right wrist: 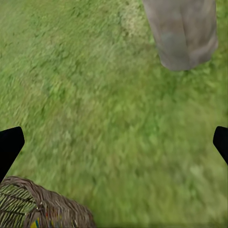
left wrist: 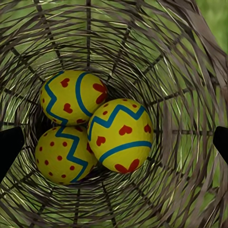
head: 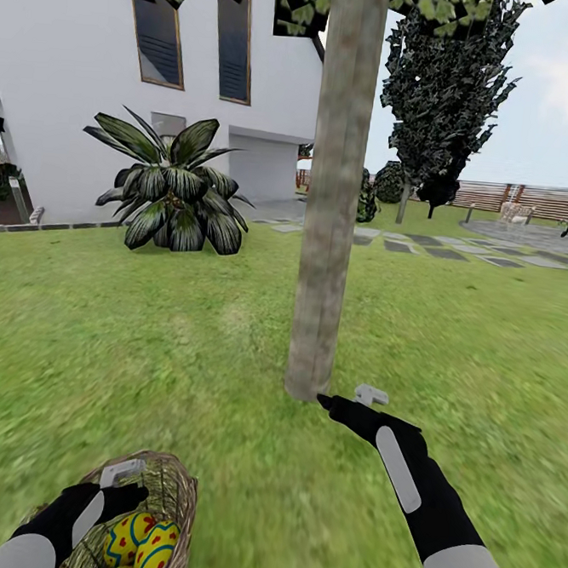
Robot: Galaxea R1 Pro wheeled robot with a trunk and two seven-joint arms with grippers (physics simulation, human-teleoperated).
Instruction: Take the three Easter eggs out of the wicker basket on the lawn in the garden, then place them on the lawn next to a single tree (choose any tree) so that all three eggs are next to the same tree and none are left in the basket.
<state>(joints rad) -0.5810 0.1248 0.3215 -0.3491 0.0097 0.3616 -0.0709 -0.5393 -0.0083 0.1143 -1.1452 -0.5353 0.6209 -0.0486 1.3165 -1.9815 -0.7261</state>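
In my head view, lower left, the wicker basket (head: pixel 151 513) is cut off by the frame, my left tool (head: pixel 123 489) over it; eggs (head: pixel 144 546) partly hidden. Right tool (head: pixel 330 401) overlaps the tree (head: pixel 326 236) base in view, its spread unclear here.

Left wrist: three eggs (left wrist: pixel 118 135) inside, fingertips (left wrist: pixel 9 147) apart.

Right wrist: fingertips (right wrist: pixel 10 145) apart over lawn (right wrist: pixel 104 109).

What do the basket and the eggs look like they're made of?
Basket: woven wicker, matte tan-brown, with crossing strands and gaps showing grass through them. Eggs: smooth, hard-looking shells, possibly painted plastic or wood, yellow with blue zigzags and red hearts or dots; the exact material can't be told.
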